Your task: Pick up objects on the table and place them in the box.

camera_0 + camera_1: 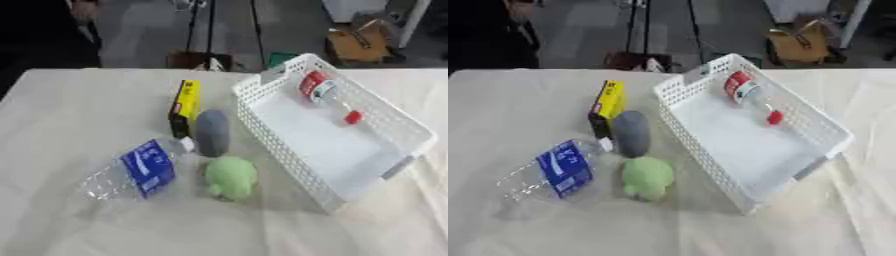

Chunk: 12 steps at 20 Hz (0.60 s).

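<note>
A white slatted box (398, 127) stands on the right half of the table, turned at an angle. Inside it lies a clear bottle (325, 93) with a red-and-white label and a red cap (353, 117). Left of the box a yellow-and-black carton (184, 106) lies on its side. A grey oval object (212, 132) sits just in front of it. A green soft lump (231, 177) lies in front of the grey one. A clear plastic bottle with a blue label (140, 170) lies on its side at the left. Neither hand shows in either view.
A pale cloth (70, 115) covers the whole table. Beyond the far edge is a dark floor with stands and a brown cardboard item (359, 45) at upper right.
</note>
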Motion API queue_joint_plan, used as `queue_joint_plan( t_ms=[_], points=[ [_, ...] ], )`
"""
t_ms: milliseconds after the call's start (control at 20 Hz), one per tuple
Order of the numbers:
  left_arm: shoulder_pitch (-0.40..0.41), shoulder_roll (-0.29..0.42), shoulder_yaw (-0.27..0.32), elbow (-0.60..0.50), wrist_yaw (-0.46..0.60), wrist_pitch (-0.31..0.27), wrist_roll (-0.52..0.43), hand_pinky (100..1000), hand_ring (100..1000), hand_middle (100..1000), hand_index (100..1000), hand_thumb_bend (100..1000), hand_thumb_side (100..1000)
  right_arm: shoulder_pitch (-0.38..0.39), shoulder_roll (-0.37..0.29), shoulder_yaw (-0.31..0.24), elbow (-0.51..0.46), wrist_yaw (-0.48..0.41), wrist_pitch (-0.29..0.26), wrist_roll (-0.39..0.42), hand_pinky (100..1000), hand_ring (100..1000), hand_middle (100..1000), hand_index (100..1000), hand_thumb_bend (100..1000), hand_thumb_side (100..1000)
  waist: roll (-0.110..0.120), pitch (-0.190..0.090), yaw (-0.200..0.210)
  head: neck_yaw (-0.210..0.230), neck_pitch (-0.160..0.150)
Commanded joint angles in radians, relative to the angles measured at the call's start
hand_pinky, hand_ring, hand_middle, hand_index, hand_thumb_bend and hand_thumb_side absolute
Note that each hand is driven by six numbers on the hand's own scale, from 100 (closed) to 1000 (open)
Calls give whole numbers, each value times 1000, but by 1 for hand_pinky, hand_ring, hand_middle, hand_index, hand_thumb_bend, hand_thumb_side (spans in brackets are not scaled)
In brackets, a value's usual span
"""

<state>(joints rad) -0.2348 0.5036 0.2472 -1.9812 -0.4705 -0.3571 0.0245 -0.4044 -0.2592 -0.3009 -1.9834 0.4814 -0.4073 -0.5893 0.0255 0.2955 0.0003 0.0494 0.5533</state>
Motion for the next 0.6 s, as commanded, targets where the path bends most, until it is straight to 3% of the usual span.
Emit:
queue_joint_plan(
  t_ms=[50, 300, 350, 600],
  points=[
    [7, 113, -32, -19, -85, 47, -157, 837, 893, 919, 994, 100, 502, -7, -29, 2, -17, -2, -1, 6, 693, 661, 582, 782, 100, 906, 1, -24, -1, 4, 4],
    [-5, 177, -65, -19, -124, 64, -381, 882, 940, 960, 1000, 100, 517, -4, -28, 4, -17, -5, 0, 9, 692, 660, 582, 782, 100, 906, 3, -28, -2, 8, 3],
    [-12, 185, -70, -19, -120, 66, -415, 908, 971, 975, 1000, 100, 583, -4, -27, 4, -17, -6, 0, 10, 692, 660, 582, 782, 100, 905, 3, -29, -3, 9, 3],
    [-36, 228, -95, -19, -59, 137, -502, 912, 980, 977, 1000, 100, 635, -3, -26, 5, -17, -9, -1, 13, 692, 659, 582, 782, 100, 905, 4, -30, -7, 11, 2]
  ],
)
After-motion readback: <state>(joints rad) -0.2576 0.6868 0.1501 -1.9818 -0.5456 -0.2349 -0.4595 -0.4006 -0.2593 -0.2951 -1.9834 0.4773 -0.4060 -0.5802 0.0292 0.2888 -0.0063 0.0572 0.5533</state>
